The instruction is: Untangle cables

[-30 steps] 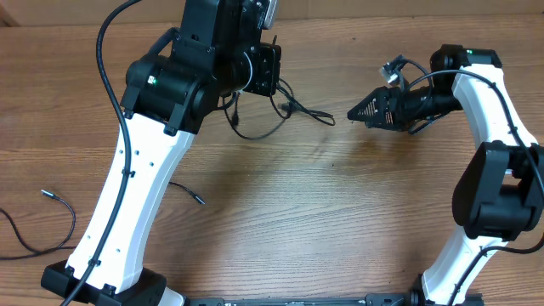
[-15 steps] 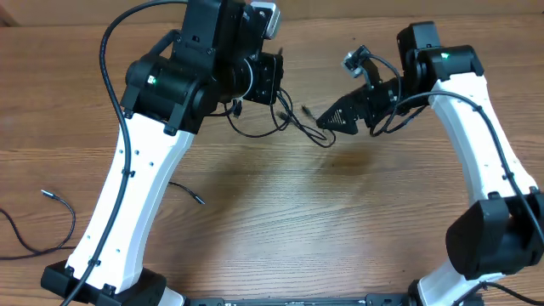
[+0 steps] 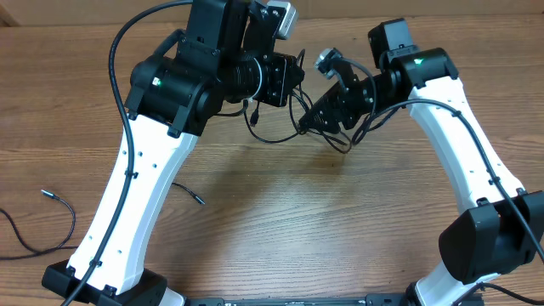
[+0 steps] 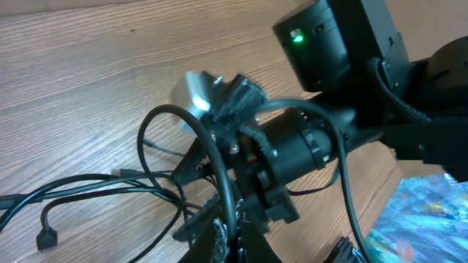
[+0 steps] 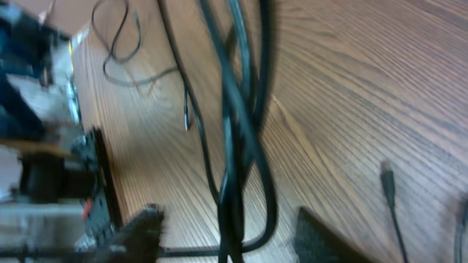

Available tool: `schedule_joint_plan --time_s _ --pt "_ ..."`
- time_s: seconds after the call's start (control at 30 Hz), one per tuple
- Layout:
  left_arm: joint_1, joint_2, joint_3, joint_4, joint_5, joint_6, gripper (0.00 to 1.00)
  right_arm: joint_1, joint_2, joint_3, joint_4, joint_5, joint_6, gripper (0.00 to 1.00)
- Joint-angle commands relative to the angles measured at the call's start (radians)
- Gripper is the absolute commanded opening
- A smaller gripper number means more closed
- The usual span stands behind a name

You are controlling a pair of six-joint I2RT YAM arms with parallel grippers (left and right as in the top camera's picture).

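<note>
The right claw (image 5: 230,234) has its two fingers apart, and the cables (image 5: 232,109) run down between them as a bunch of black strands; the fingers do not press on them. Just beside it, the left claw (image 3: 291,81) is pinched tight on the same tangle, holding its loops up off the wood. One small plug (image 3: 254,118) dangles below them. Underneath is a wooden table (image 3: 280,229) with a brown, streaky grain, and it fills nearly the whole overhead view. Well apart from the tangle, near the left edge, a loose cable (image 3: 66,223) lies flat on the table, one plug end pointing outward. A short cable end (image 3: 190,195) pokes out beside the left arm (image 3: 136,195). A thicker black cord (image 3: 119,93) arcs along that arm. A blurred blue patch (image 4: 420,226) shows at one corner of the left wrist view; I cannot tell what it is. Both arms rise from the near edge and bend inward. The right arm (image 3: 463,144) reaches left across the table until the two wrists nearly meet over the far middle.
</note>
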Motion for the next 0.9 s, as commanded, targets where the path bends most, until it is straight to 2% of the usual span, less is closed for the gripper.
schedule_joint_plan --time_s 0.0,0.03,0.13,0.27,0.3,0.4,0.57,0.67,0.87 --pt "-0.008 -0.002 0.013 0.006 0.031 -0.01 0.04 0.009 -0.026 0.023 0.01 -0.005 -0.002 0.39" --pt "-0.008 -0.002 0.013 0.006 0.03 -0.01 0.04 0.009 -0.026 0.023 0.01 -0.005 -0.002 0.35" --pt "-0.007 -0.002 0.013 0.004 0.023 -0.01 0.04 0.009 -0.026 0.023 0.008 -0.005 -0.001 0.15" --pt "-0.006 -0.002 0.013 0.002 -0.023 -0.011 0.04 0.009 -0.026 0.023 0.005 -0.005 -0.001 0.07" --pt "-0.006 -0.002 0.013 -0.005 -0.08 -0.029 0.04 0.009 -0.026 0.023 0.001 -0.005 0.002 0.05" --pt "-0.006 -0.002 0.013 -0.029 -0.234 -0.115 0.04 0.009 -0.026 0.023 -0.015 -0.005 0.002 0.04" --pt "-0.005 -0.002 0.013 -0.09 -0.553 -0.342 0.04 0.008 -0.026 0.023 -0.053 -0.005 0.0 0.04" --pt "-0.003 -0.002 0.013 -0.11 -0.628 -0.383 0.04 0.008 -0.027 0.023 -0.064 -0.005 -0.002 0.04" --pt "0.029 -0.002 0.013 -0.168 -0.632 -0.384 0.04 0.008 -0.048 0.023 -0.066 -0.026 -0.002 0.04"
